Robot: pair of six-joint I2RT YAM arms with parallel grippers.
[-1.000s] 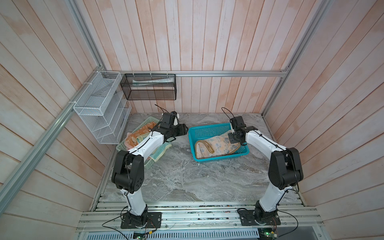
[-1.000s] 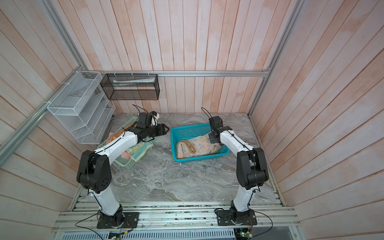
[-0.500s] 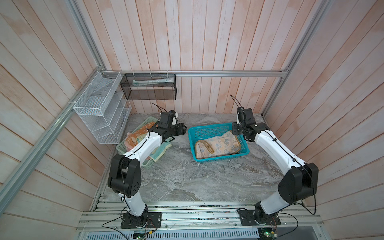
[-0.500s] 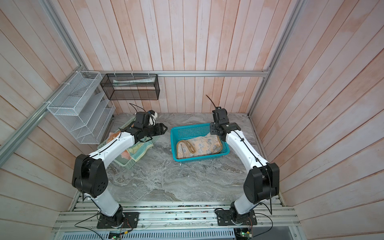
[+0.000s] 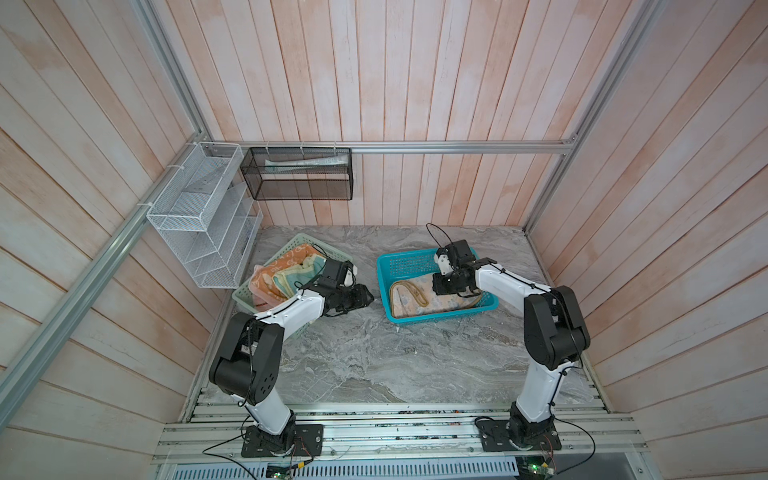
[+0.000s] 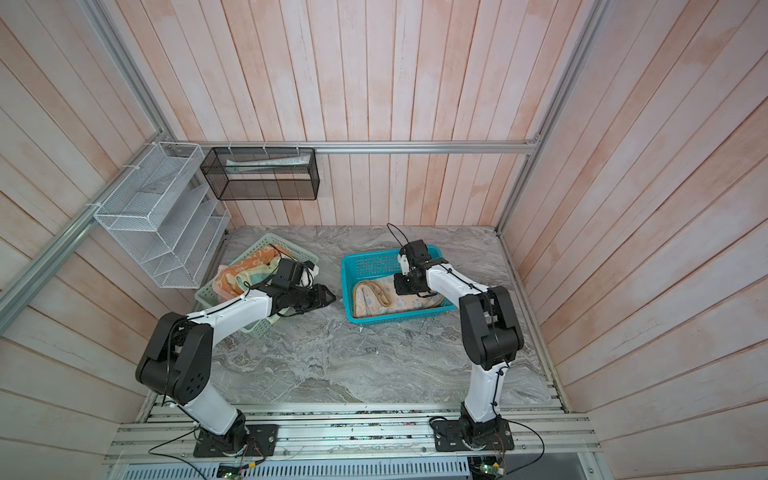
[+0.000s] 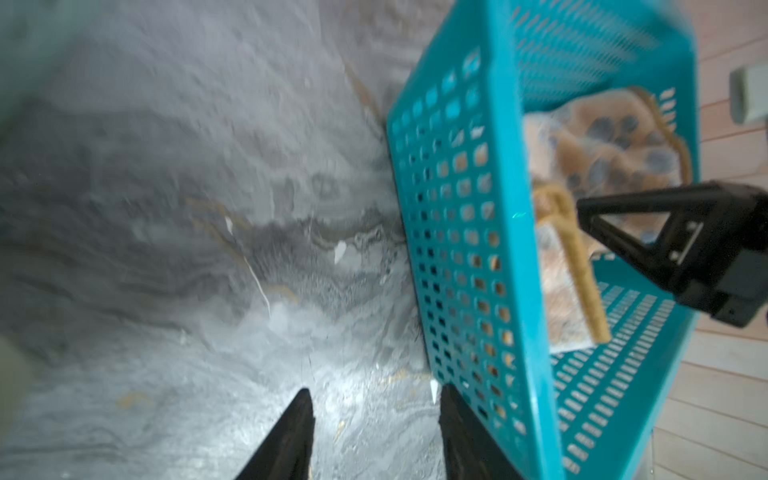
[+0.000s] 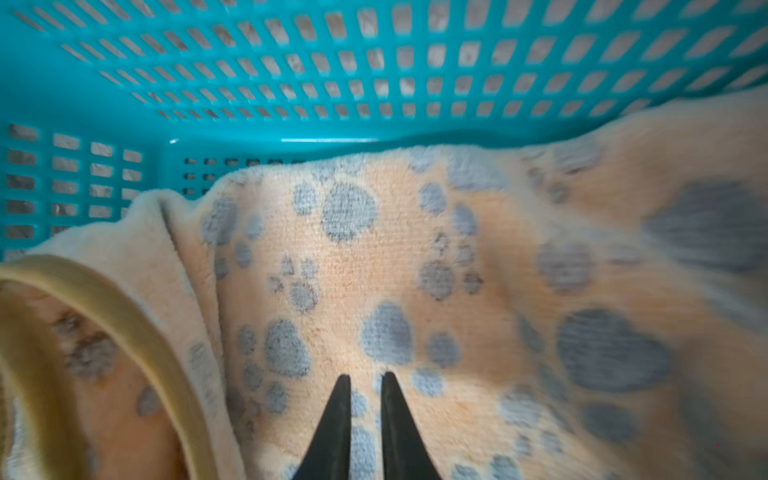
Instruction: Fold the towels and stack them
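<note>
The grey marble table (image 5: 374, 357) holds the teal basket (image 5: 409, 266), and a little to its left the mint-green basket (image 5: 244, 300) has the other towels (image 5: 291, 272) bunched in a heap. Inside the teal basket lies the paw-print towel (image 5: 417, 306), all rumpled, so I think the job has hardly begun: every towel needs folding and stacking. The right gripper (image 8: 365, 376) is down in the teal basket, jaws nearly together on that towel, though I cannot tell if they pinch it, and the left gripper (image 7: 376, 388) is just outside the teal basket's wall, jaws partly apart, holding nothing
</note>
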